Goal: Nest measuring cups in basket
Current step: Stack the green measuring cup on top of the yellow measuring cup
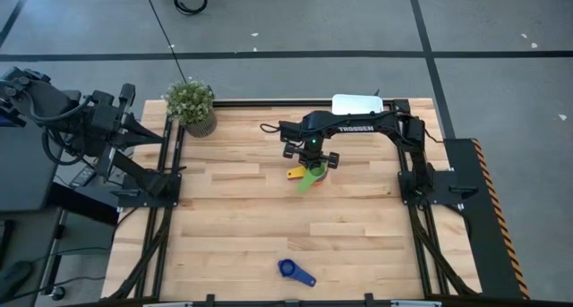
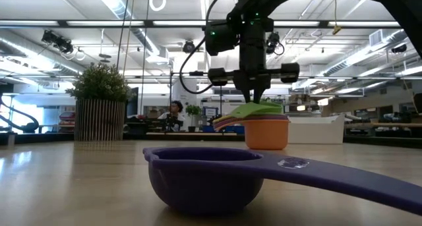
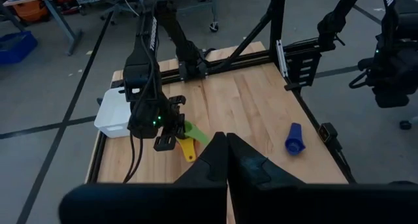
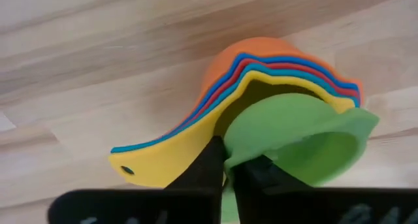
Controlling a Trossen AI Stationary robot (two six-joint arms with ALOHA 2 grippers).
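Right gripper (image 1: 312,160) pinching the small green plastic measuring cup (image 4: 297,142) over the nested stack (image 2: 262,128) mid-table.

The cups look light, stiff and smooth, so likely slippery; the flat handle or thin rim seems the best hold, and the right fingers are closed on the green cup's rim near its handle, the cup tilted above the yellow one (image 4: 173,155). The stack shows an orange outer cup (image 2: 267,134) with thin blue and red rims layered inside, handles fanned to one side. A small dark blue round cup with a flat handle (image 1: 295,271) lies alone near the table's front edge. The white shallow plastic basket (image 1: 357,104) sits at the far edge, apart from the stack. The left gripper (image 3: 226,142), closed and empty, waits off the table's left side.
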